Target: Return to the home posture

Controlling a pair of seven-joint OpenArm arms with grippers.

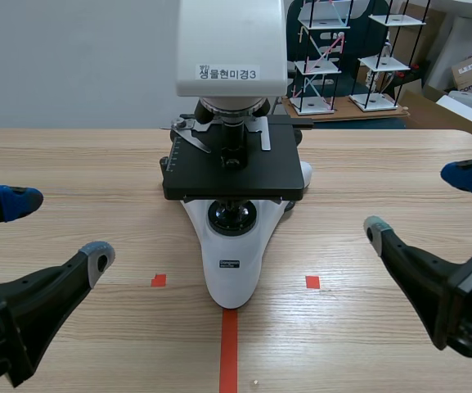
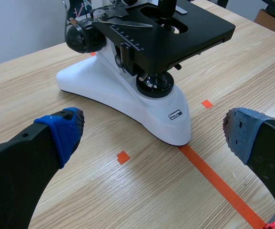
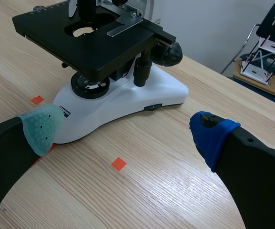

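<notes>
A white-and-black microscope (image 1: pixel 234 176) stands on the wooden table (image 1: pixel 72 164), midway between two robot arms. The left gripper (image 1: pixel 60 229) and right gripper (image 1: pixel 418 201) flank its base, fingers spread wide, holding nothing, not touching it.

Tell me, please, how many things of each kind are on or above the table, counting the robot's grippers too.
Microscope: 1
Grippers: 2, the left gripper and the right gripper, both open
Total: 3
</notes>
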